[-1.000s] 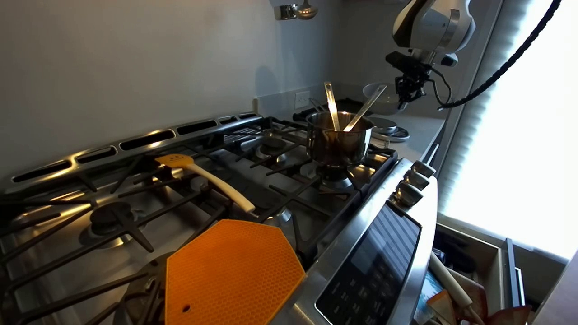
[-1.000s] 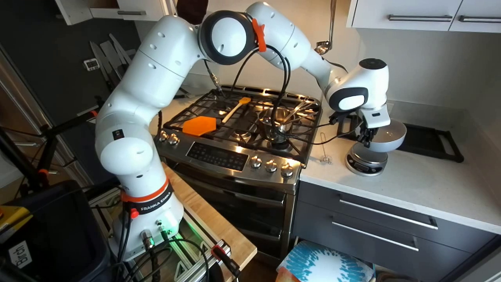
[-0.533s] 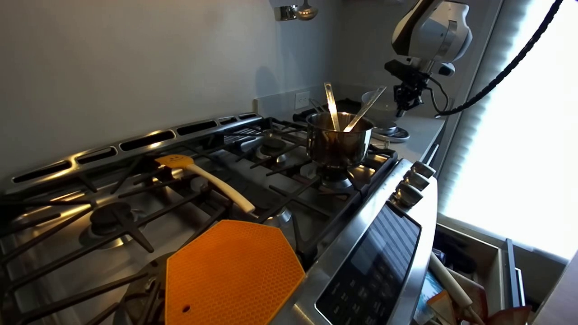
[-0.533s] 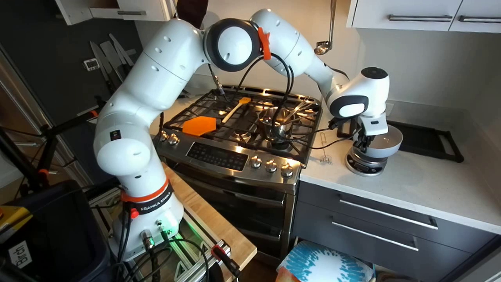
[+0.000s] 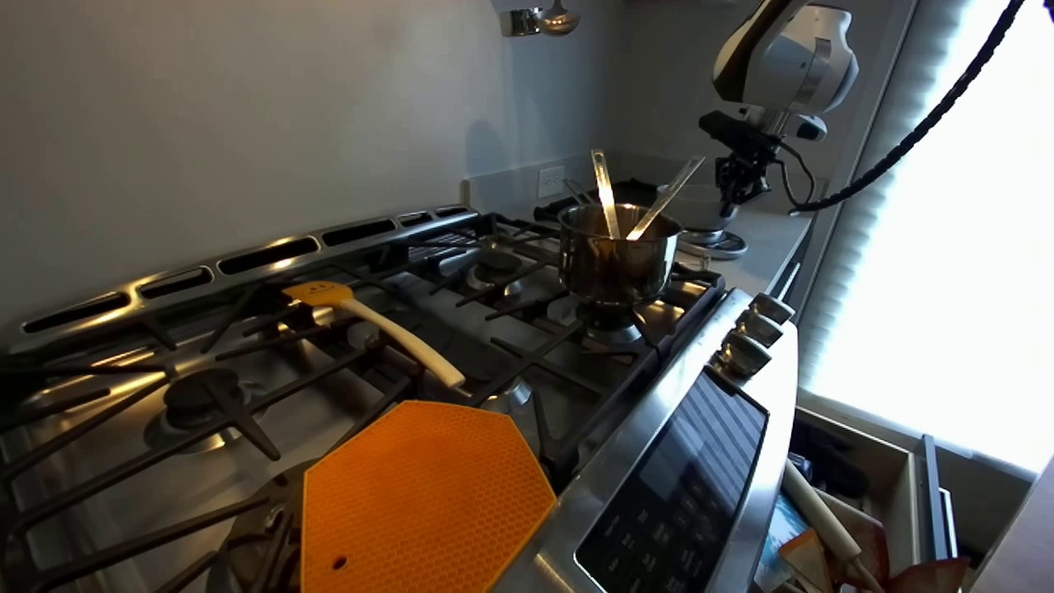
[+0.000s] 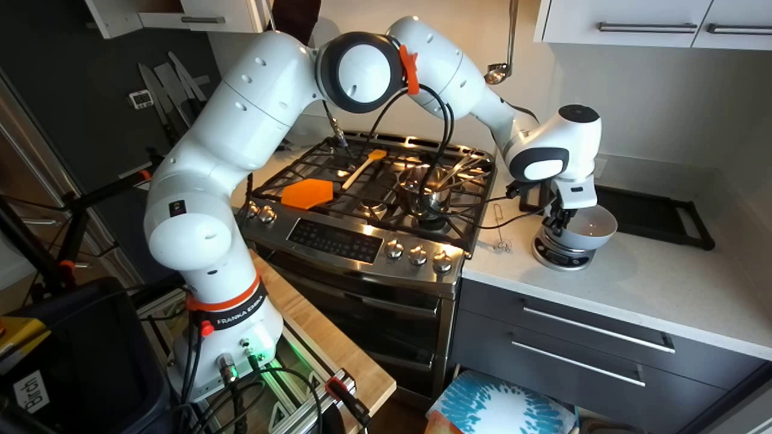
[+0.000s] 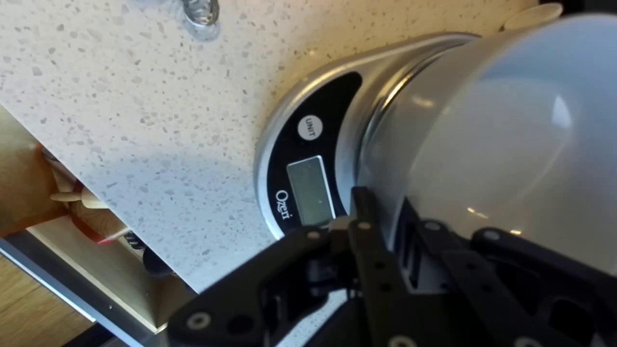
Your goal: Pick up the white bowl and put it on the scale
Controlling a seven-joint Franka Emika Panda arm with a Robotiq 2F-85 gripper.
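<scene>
Hand (image 7: 385, 206) is pinching the bowl (image 7: 491, 161), fingers (image 7: 364, 205) nearly together across its rim, likely the best hold for something stiff, slippery, breakable.

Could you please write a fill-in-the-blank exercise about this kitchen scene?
1. Of the fingers, one is inside the white bowl, the other ____ it.
2. The brand name on the scale is ____.
3. The round button beside the display reads ____.
4. The mat lying on the stove is ____ in colour.
Missing words: outside; Ozeri; UNIT; orange.
</scene>
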